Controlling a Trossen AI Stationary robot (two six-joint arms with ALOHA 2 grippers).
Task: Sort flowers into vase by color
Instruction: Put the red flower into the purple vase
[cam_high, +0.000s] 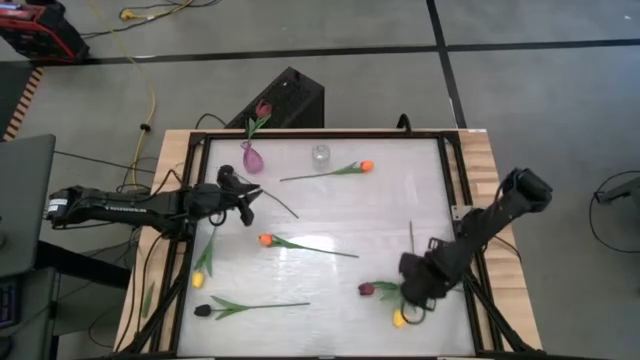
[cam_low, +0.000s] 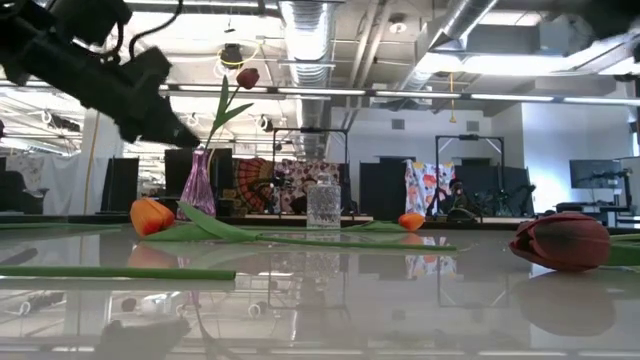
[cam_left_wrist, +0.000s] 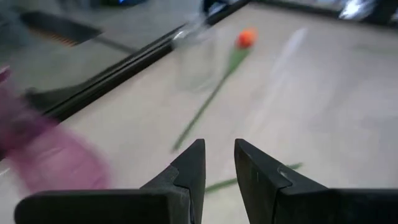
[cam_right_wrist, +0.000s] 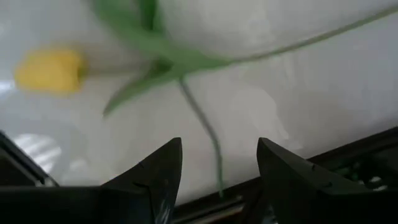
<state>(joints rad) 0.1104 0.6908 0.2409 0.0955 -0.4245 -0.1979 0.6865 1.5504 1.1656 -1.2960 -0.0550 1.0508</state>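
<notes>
Jaws of the right gripper (cam_right_wrist: 217, 177) stand wide above a yellow tulip (cam_right_wrist: 51, 70); left jaws narrow, empty. Light, floppy: pinch its thin stem (cam_right_wrist: 202, 121) mid-length.

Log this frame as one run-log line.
purple vase: one maroon tulip in | clear vase: no flower | left gripper: open, beside purple vase | right gripper: open over yellow tulip stem

one flower (cam_high: 263, 113) in vase (cam_high: 252, 158), glass (cam_high: 320, 155) beside it, other flowers (cam_high: 300, 243) on table (cam_high: 400, 200)
</notes>
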